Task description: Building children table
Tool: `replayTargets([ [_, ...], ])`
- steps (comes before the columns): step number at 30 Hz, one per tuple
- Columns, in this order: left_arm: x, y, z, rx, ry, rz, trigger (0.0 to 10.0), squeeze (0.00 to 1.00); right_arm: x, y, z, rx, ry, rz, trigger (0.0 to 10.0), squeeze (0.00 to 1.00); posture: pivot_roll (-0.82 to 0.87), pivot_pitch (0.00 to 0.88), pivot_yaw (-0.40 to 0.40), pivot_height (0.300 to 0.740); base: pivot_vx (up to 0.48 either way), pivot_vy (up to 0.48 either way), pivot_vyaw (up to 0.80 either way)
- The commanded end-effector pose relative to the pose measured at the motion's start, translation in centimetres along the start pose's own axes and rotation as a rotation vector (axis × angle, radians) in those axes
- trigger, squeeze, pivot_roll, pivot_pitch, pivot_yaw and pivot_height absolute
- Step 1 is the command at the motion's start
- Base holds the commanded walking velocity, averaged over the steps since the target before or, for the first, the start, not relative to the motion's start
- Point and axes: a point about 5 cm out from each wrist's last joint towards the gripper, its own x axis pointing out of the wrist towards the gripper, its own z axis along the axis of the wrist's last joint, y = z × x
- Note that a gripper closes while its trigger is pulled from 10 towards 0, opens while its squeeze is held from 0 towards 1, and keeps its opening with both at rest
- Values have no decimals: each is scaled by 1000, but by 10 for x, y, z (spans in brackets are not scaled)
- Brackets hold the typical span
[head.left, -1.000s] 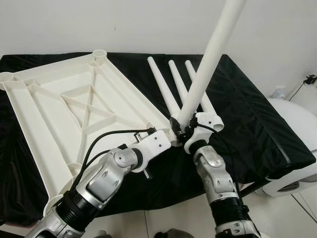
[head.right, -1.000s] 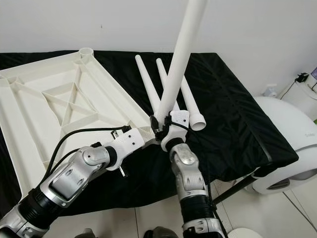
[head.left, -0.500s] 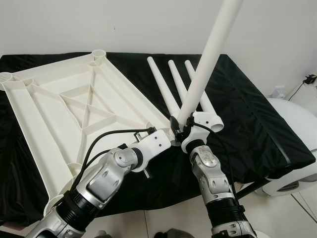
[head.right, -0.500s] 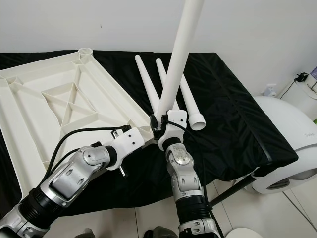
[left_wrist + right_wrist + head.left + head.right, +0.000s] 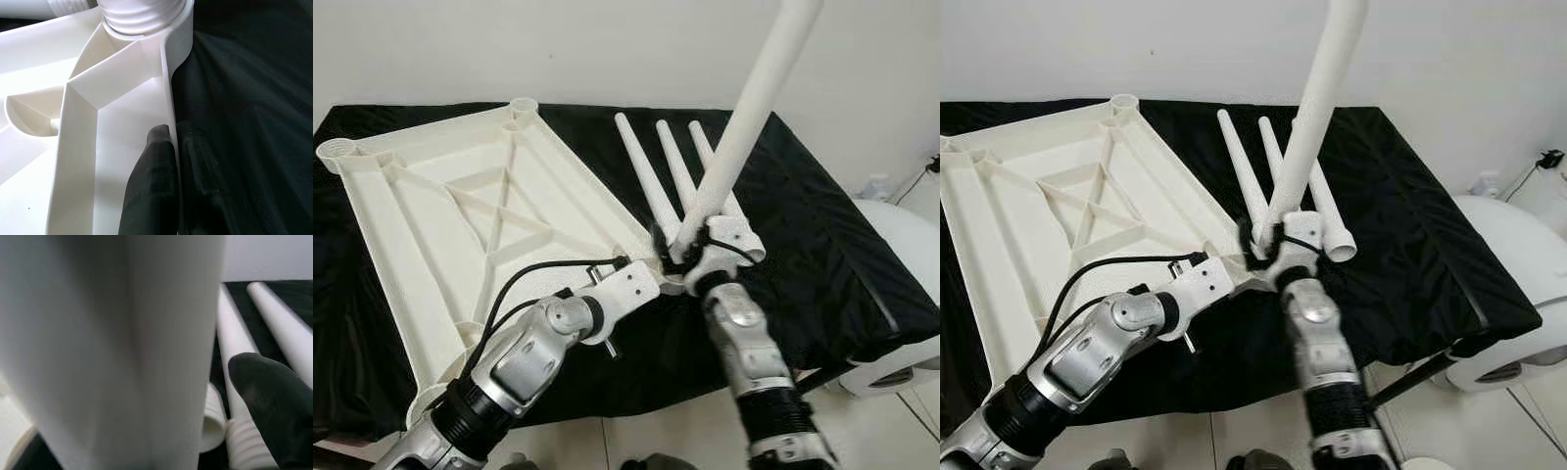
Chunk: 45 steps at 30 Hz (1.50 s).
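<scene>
A white plastic table top [image 5: 460,196] lies upside down on a black-covered surface, ribs and corner sockets facing up. My left gripper [image 5: 172,147] is shut on its thin outer rim, just short of the near corner socket [image 5: 144,12]. My right gripper [image 5: 690,243] is open around a long white table leg [image 5: 744,117], near its lower end. The leg stands steeply, leaning up to the right, and its base is close to that same corner. In the right wrist view the leg [image 5: 122,347] looms large beside one black finger [image 5: 269,396].
Three more white legs [image 5: 651,186] lie side by side on the black cloth [image 5: 832,215] behind my right gripper. A rounded white appliance [image 5: 901,284] stands on the floor off the surface's right edge. A white wall runs along the back.
The whole view has shifted a little, so the camera moved. My right forearm has swung slightly while the leg stays near the corner. The left gripper keeps its hold on the rim.
</scene>
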Motion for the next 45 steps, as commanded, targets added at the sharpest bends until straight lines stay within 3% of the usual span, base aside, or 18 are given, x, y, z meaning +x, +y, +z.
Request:
replayTargets([
  [1, 7, -19, -9, -16, 33, -126, 10000, 0, -3, -5, -5, 16, 14, 45, 10000, 0, 16, 0, -101, 740, 0, 0, 0],
  [9, 7, -15, -8, -9, 34, -127, 10000, 0, -6, -25, 1, -17, 20, 380, 10000, 0, 5, 0, -82, 740, 0, 0, 0],
  [25, 6, -13, -8, -11, 36, -112, 10000, 0, 19, -34, 3, -29, 77, 610, 10000, 0, 22, 0, -86, 740, 0, 0, 0],
  [26, 6, -13, -8, -11, 36, -111, 10000, 0, 20, -34, 3, -27, 88, 628, 8941, 0, 25, 0, -87, 740, 0, 0, 0],
  [28, 5, -13, -9, -12, 38, -110, 10000, 0, 21, -35, 2, -23, 97, 647, 8941, 0, 25, 0, -87, 740, 0, 0, 0],
  [29, 5, -13, -9, -13, 38, -110, 10000, 0, 21, -35, 2, -22, 100, 656, 78, 0, 26, 0, -89, 740, 0, 0, 0],
  [30, 5, -13, -9, -14, 38, -109, 10000, 0, 21, -36, 1, -22, 101, 659, 0, 0, 26, 0, -89, 740, 0, 0, 0],
  [44, 5, -15, -8, -18, 37, -112, 10000, 0, 12, -36, -2, 0, 62, 688, 0, 0, 20, 0, -90, 740, 0, 0, 0],
  [45, 5, -15, -8, -18, 37, -113, 10000, 0, 11, -35, -2, 6, 63, 661, 10000, 0, 18, 0, -90, 740, 0, 0, 0],
])
